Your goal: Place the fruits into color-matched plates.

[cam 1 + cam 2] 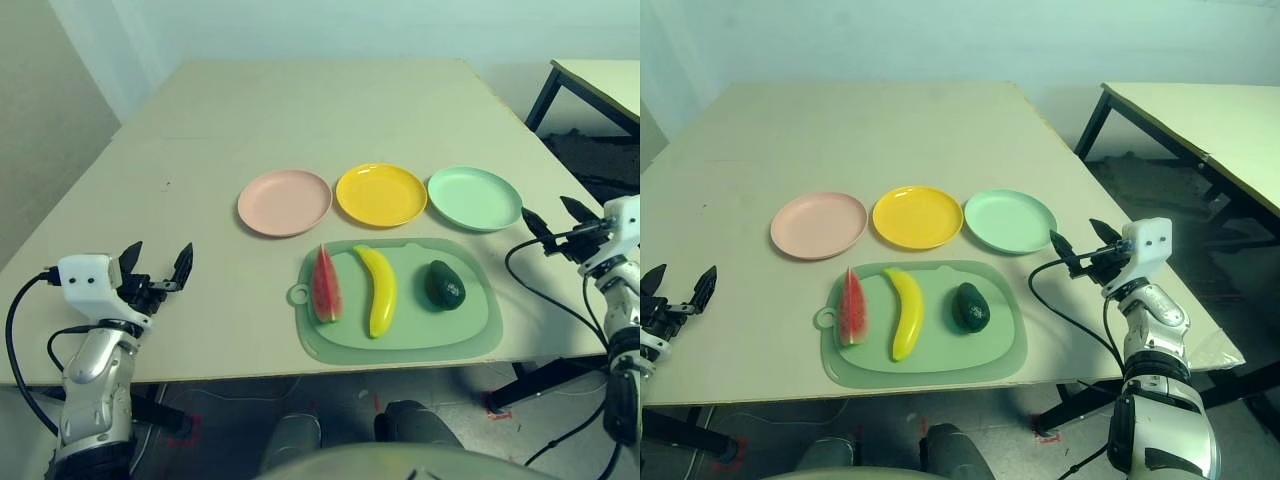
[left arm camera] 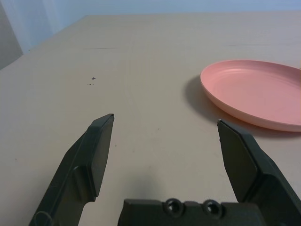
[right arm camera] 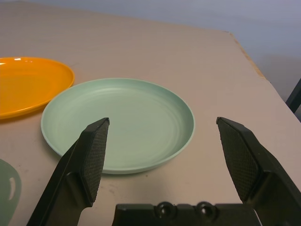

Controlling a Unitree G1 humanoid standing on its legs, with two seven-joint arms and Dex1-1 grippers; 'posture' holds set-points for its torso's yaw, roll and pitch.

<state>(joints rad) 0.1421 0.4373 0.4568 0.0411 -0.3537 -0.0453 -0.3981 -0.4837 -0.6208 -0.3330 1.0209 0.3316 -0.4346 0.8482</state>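
Watermelon wedge: (image 1: 326,287) on the cutting mat (image 1: 418,347), at its handle-hole end, probably set there to be nearest the pink plate (image 1: 285,203)
Banana: (image 1: 380,291) mid-mat, lengthwise away from the robot, roughly facing the yellow plate (image 1: 381,195)
Avocado: (image 1: 444,286) on the mat beyond the banana, towards the mint green plate (image 1: 475,198)
Plates: bare, in a row behind the mat on the table (image 1: 300,120), likely ordered to match the fruits
Left pincer: (image 1: 158,262) fingers apart, nothing between; left of the mat, seemingly kept clear until needed
Right pincer: (image 1: 1077,240) fingers apart, empty, near the mint green plate; seems suited to the avocado
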